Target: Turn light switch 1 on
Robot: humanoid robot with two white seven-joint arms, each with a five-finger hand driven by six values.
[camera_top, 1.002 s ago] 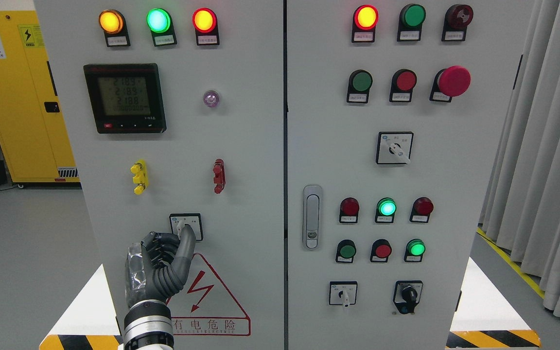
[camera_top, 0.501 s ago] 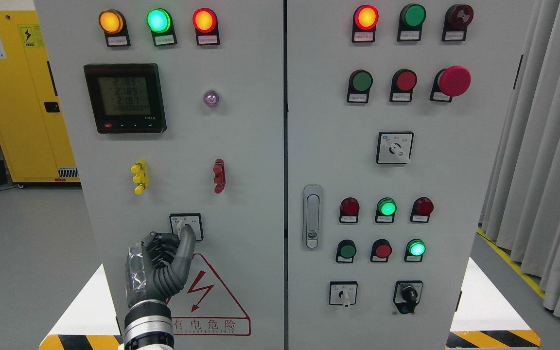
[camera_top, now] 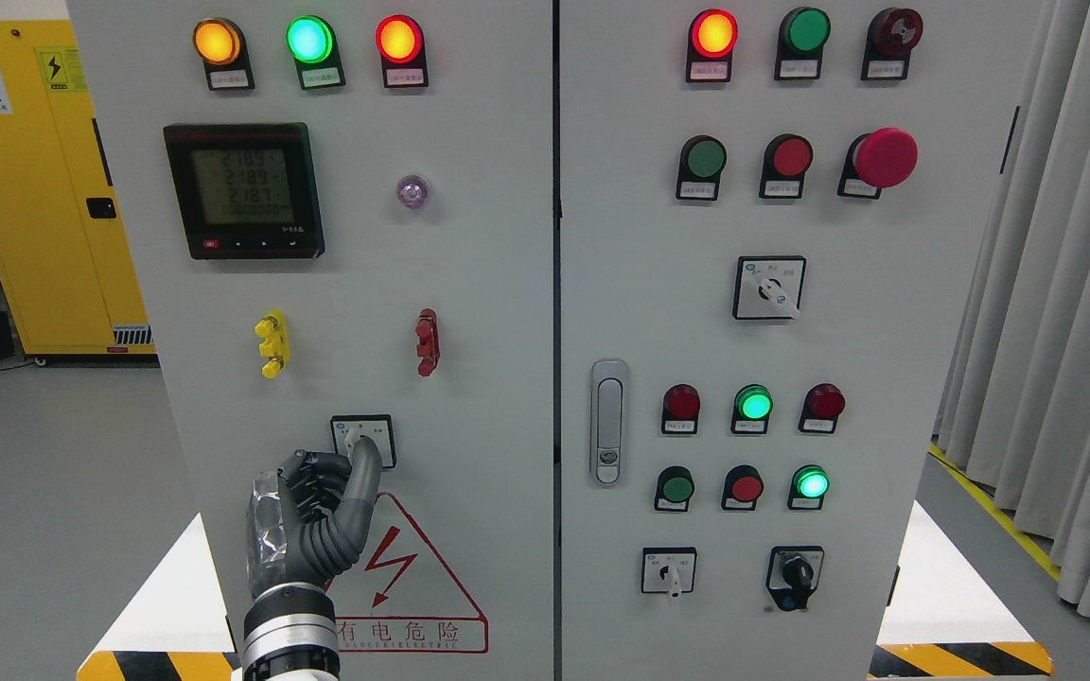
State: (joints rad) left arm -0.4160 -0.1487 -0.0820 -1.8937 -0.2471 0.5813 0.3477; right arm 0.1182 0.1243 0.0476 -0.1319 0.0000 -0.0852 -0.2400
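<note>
A small square selector switch [camera_top: 362, 437] with a white knob sits low on the left cabinet door [camera_top: 488, 284], above the red triangular electric-hazard sign [camera_top: 413, 577]. My left hand [camera_top: 342, 473], dark grey with a silver wrist, comes up from the bottom edge and is at this switch. One long digit [camera_top: 365, 468] points up and lies against the knob's lower right. The other fingers [camera_top: 313, 482] are curled just left of and below it. The hand hides the lower part of the switch. My right arm is out of view.
The left door also carries three lit lamps [camera_top: 308, 40], a digital meter [camera_top: 243, 189], and yellow [camera_top: 272, 343] and red [camera_top: 427, 341] terminals. The right door [camera_top: 886, 378] has lamps, push buttons, a red mushroom button [camera_top: 884, 157], selector switches and a latch handle [camera_top: 608, 421]. A yellow cabinet [camera_top: 43, 189] stands at the left, curtains [camera_top: 1065, 331] at the right.
</note>
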